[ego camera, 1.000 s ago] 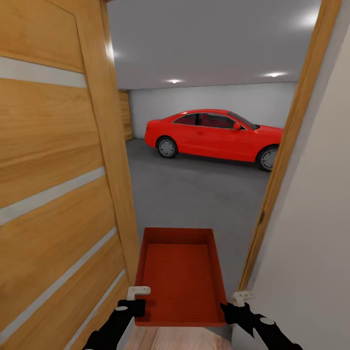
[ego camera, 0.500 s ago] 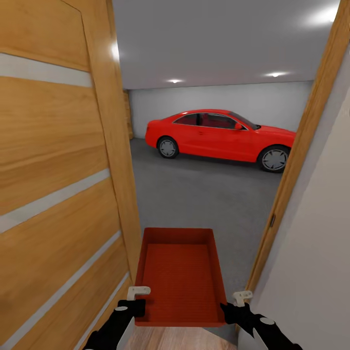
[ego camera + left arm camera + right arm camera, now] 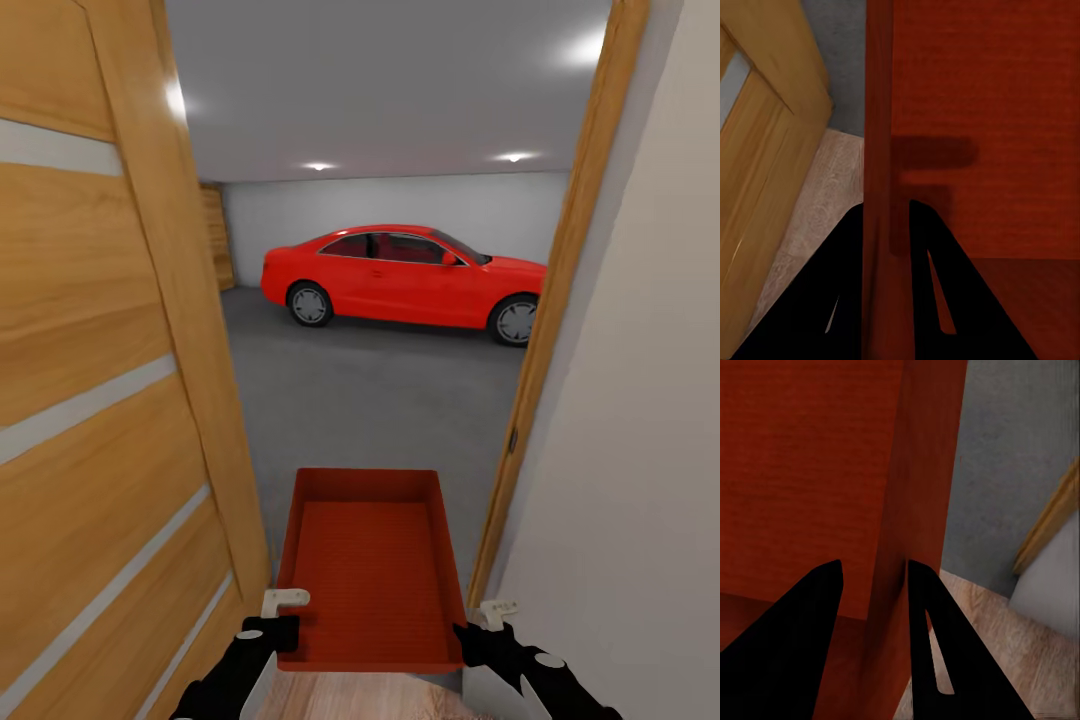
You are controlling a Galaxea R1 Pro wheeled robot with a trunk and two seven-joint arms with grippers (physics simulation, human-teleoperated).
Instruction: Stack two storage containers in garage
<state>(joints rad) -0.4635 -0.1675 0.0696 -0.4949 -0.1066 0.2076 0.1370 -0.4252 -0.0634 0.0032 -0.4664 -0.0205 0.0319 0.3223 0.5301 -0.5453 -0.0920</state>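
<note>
Carrying storage container (image 3: 370,565) at the garage doorway | your left gripper (image 3: 886,225) pinches its left wall, right gripper (image 3: 874,577) its right wall, fingers closed on thin sides | long axis points ahead, through the gap between door (image 3: 110,400) and frame (image 3: 545,330) | concrete floor (image 3: 370,390) lies straight ahead, red car (image 3: 400,275) well beyond.

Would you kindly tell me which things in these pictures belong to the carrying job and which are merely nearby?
Job:
storage container, one side wall gripped by the left claw, the other by the right claw
garage floor, seen through the doorway

Nearby:
red car
wooden door
door frame
pale wall
</note>
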